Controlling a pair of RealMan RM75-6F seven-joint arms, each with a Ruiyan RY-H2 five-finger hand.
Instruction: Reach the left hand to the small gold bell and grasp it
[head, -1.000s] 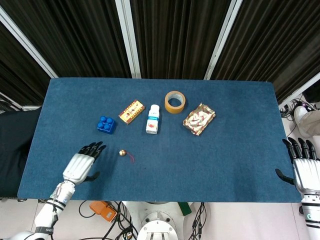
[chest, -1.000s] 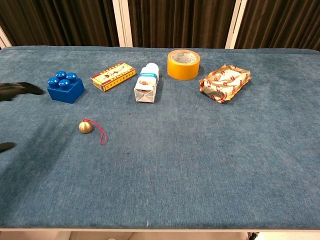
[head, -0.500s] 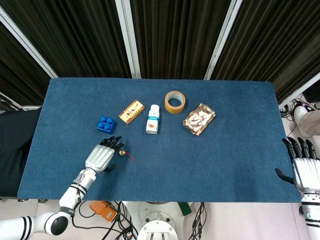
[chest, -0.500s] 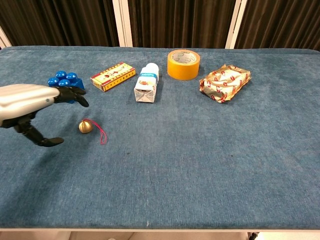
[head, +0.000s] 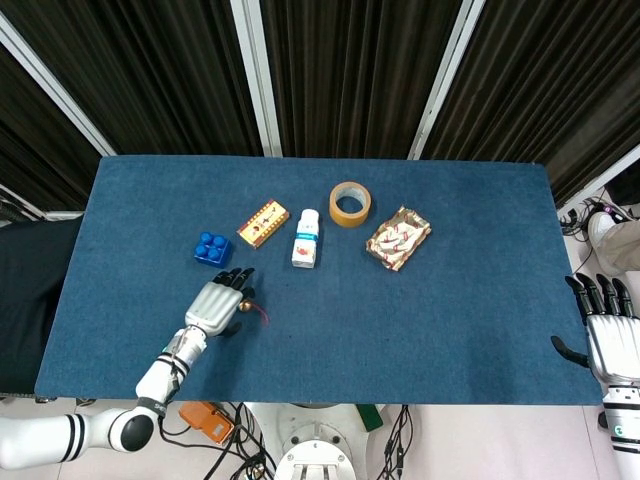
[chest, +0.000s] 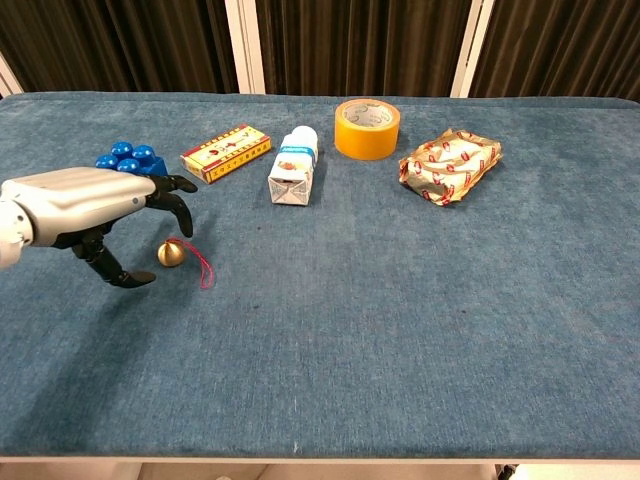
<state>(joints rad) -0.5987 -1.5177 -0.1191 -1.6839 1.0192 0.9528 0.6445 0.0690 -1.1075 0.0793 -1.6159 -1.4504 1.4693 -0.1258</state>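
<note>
One gold bell (chest: 170, 254), two robot hands

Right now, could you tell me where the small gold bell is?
In the chest view the small gold bell lies front-left on the table, under the left hand, just in front of the blue block.

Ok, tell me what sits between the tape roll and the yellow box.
The white bottle lies between the tape roll and the yellow box, clearest in the chest view.

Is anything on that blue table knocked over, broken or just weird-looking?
Only small things. The white bottle lies on its side, and the gold packet looks crumpled. The small gold bell sits loose with its red cord trailing, just beside the left robot hand. Nothing spilled.
</note>
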